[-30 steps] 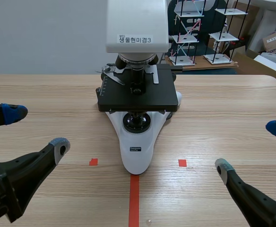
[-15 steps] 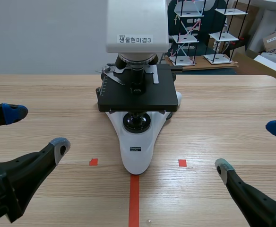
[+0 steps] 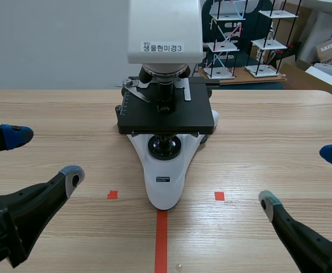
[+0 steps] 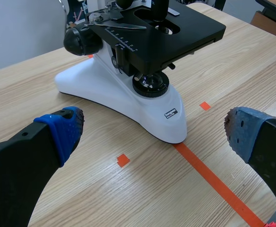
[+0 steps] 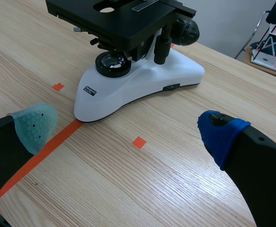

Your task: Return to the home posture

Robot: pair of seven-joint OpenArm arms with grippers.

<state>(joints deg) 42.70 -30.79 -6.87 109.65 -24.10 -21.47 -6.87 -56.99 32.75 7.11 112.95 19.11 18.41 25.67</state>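
Note:
A white microscope (image 3: 165, 114) with a black stage stands at the table's middle, its base on the end of the orange-red tape line. My left gripper (image 3: 44, 154) hangs low at the left side, open, with nothing between its fingers. My right gripper (image 3: 302, 176) hangs low at the right side, also open and empty. In the left wrist view the microscope (image 4: 128, 90) is ahead of the open gripper (image 4: 152, 137). In the right wrist view the microscope (image 5: 138, 80) is ahead of the open gripper (image 5: 124, 127). Both grippers are well apart from the microscope.
The wooden table (image 3: 268, 131) runs back to a wall. Behind its far right edge stand wire racks (image 3: 251, 40) and cardboard boxes (image 3: 331, 51). Small orange-red tape squares (image 3: 219, 195) mark the table on both sides of the microscope's base.

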